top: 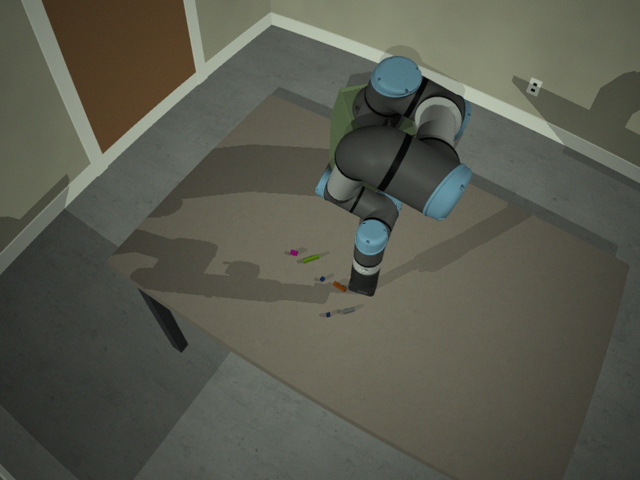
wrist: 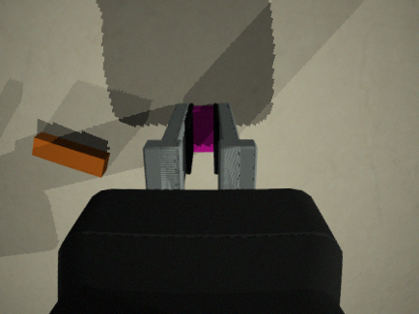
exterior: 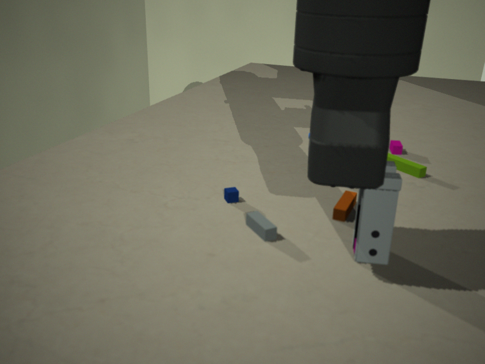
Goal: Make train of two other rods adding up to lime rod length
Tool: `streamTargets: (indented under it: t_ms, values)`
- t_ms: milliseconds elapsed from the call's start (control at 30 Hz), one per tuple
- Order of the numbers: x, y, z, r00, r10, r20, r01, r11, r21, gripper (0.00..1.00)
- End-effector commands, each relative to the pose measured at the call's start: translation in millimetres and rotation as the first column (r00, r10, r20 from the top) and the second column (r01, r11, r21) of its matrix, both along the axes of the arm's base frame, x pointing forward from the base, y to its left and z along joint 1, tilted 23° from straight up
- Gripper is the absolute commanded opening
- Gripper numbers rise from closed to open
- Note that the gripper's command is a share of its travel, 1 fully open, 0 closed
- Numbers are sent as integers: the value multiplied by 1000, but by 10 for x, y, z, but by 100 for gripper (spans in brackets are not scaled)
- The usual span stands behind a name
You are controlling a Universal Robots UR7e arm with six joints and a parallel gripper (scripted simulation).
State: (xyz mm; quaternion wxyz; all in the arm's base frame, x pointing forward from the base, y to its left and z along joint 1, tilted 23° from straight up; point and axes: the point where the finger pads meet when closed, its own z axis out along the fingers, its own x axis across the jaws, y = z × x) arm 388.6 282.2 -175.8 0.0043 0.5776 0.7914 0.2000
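Note:
My gripper (top: 362,290) (exterior: 357,255) (wrist: 204,125) stands upright, low at the table, and is shut on a magenta rod (wrist: 204,130) (exterior: 354,244) that lies along the fingers. An orange rod (top: 338,286) (exterior: 344,205) (wrist: 69,155) lies flat just left of the gripper, apart from it. A grey rod (top: 348,310) (exterior: 261,225) lies nearer the front with a blue cube (top: 327,314) (exterior: 231,194) close off its end. The lime rod (top: 310,257) (exterior: 406,165) lies farther back.
A second magenta rod (top: 293,252) (exterior: 396,146) lies beside the lime rod's far end. A second blue cube (top: 322,277) lies between the lime and orange rods. All rest on the brown table (top: 480,341); its front left edge is near.

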Motion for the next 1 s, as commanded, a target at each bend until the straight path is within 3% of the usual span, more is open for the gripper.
streamTargets:
  t_ms: [0,400,967]
  values:
    - [3,0,4,1000,0,1,0,1000,0,24]
    - [-12,-20,65,1000,0,1,0,1000,0,24]
    - [-139,-186,553,1000,0,1,0,1000,0,24]
